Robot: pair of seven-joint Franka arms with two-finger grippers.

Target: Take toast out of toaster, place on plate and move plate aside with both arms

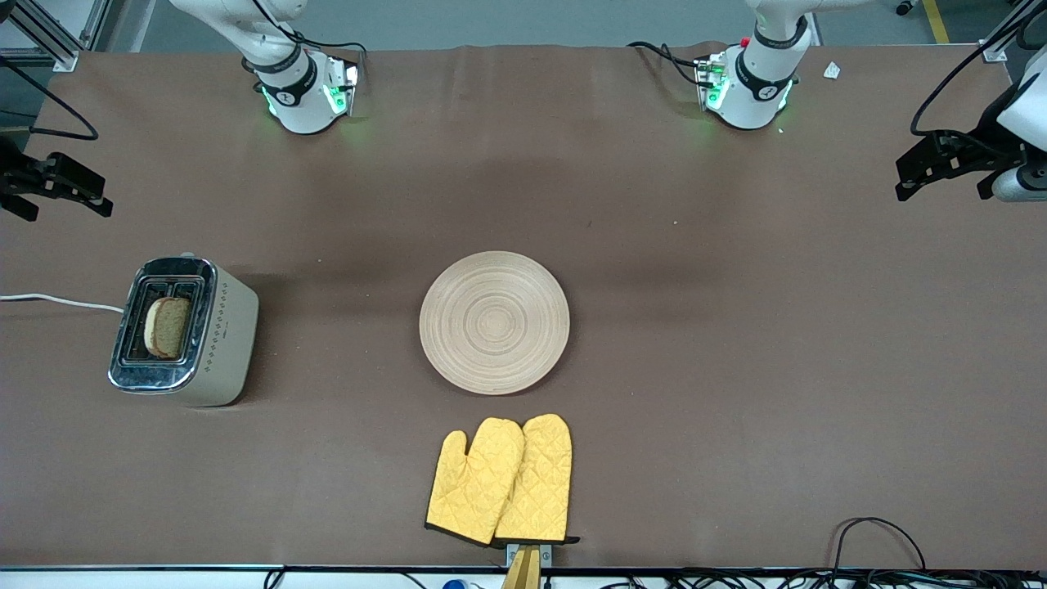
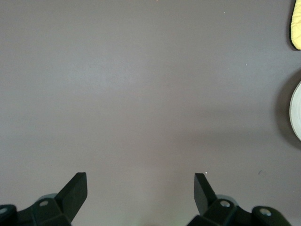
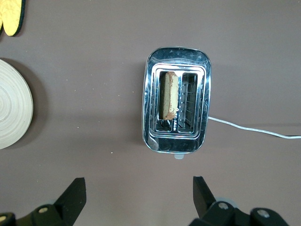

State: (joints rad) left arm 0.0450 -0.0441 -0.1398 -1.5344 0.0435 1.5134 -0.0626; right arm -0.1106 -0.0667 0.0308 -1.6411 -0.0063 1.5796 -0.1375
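A slice of toast (image 1: 168, 326) stands upright in one slot of the toaster (image 1: 221, 343) near the right arm's end of the brown surface (image 1: 736, 368), with the wooden plate (image 1: 494, 321) lying bare at mid-surface, well apart from it, and a pair of yellow oven mitts (image 1: 501, 480) nearer the front camera than the plate. The right tool (image 3: 138, 188) hangs over the surface just beside the toaster, fingers spread wide and empty; the left tool (image 2: 141, 188) waits over bare surface toward its own end, likewise spread. The toast is likely light, dry and crumbly, best pinched gently across its flat faces at the exposed top crust; the plate looks stiff and smooth, to be taken at the rim. The right wrist view looks straight down into the slots, showing the slice edge-on and the white cord (image 3: 254, 129); the front view alone shows both arms and the whole layout.
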